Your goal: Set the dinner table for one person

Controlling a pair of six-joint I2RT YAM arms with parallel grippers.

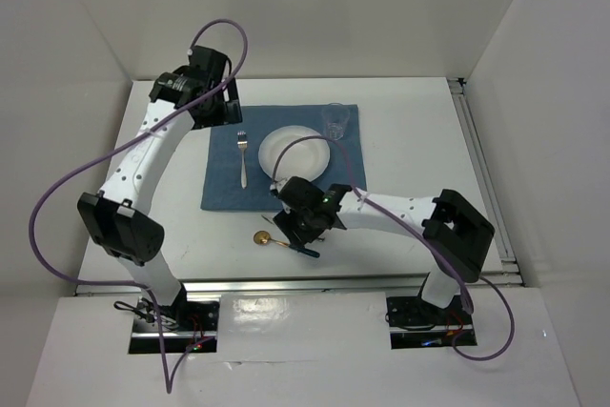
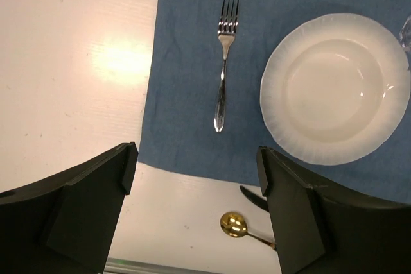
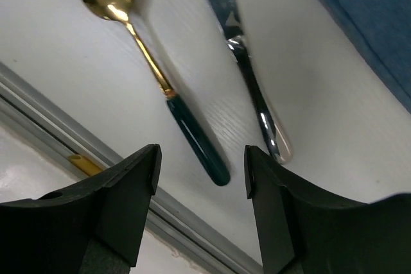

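Note:
The white dinner table carries a blue placemat with a silver fork, a white plate and a clear glass. A gold spoon with a dark green handle lies on the bare table in front of the placemat. A silver knife lies beside the spoon. My right gripper is open and empty just above the spoon's handle end; it also shows in the top view. My left gripper is open and empty, high over the placemat's left side.
A metal rail runs along the table's front edge, just in front of the spoon handle. In the left wrist view the fork and plate lie on the placemat. White walls enclose the table on three sides.

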